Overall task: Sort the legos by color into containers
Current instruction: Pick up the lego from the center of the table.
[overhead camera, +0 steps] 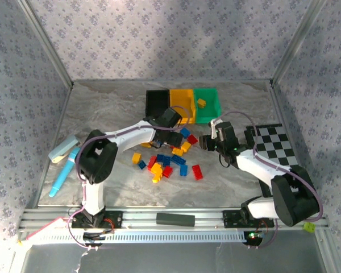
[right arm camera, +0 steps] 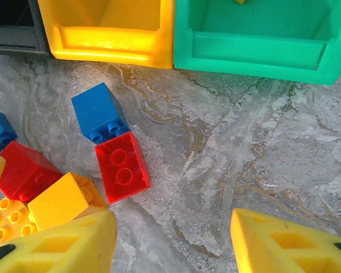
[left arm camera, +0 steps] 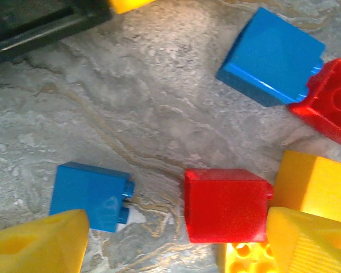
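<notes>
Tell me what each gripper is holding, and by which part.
Nothing is held; the left gripper and the right gripper both stand open.

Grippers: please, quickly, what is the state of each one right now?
Left gripper: open, holding nothing.
Right gripper: open, holding nothing.

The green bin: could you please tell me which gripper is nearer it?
Right. The right gripper sits in front of the green bin; the left gripper is further left, over the scattered legos.
</notes>
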Action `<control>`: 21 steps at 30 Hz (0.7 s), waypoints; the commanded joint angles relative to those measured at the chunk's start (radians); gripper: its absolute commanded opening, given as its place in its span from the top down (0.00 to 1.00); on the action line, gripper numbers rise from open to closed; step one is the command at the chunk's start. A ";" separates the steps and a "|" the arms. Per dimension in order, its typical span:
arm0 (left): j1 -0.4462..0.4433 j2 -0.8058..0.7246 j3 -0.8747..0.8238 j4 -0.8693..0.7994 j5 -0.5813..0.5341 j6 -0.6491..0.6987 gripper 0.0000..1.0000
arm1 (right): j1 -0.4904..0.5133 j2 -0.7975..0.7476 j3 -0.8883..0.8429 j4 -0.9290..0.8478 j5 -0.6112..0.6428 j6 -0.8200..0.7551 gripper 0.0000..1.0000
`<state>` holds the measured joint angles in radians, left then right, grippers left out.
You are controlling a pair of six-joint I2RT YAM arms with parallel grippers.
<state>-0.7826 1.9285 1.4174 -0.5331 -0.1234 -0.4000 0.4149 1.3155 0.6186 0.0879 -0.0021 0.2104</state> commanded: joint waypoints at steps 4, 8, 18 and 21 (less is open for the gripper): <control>-0.015 0.065 0.109 -0.134 0.012 0.018 0.21 | -0.001 0.000 -0.005 0.027 0.022 0.017 0.43; -0.015 0.100 0.132 -0.167 0.021 0.019 0.25 | -0.002 0.007 0.001 0.022 0.021 0.018 0.43; -0.022 0.158 0.188 -0.186 0.060 0.029 0.30 | -0.002 0.023 0.005 0.024 0.019 0.020 0.43; -0.021 0.169 0.198 -0.186 0.062 0.032 0.30 | -0.004 0.022 0.007 0.020 0.020 0.020 0.43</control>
<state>-0.7986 2.0739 1.5799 -0.6777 -0.0761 -0.3851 0.4141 1.3323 0.6186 0.1047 0.0051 0.2203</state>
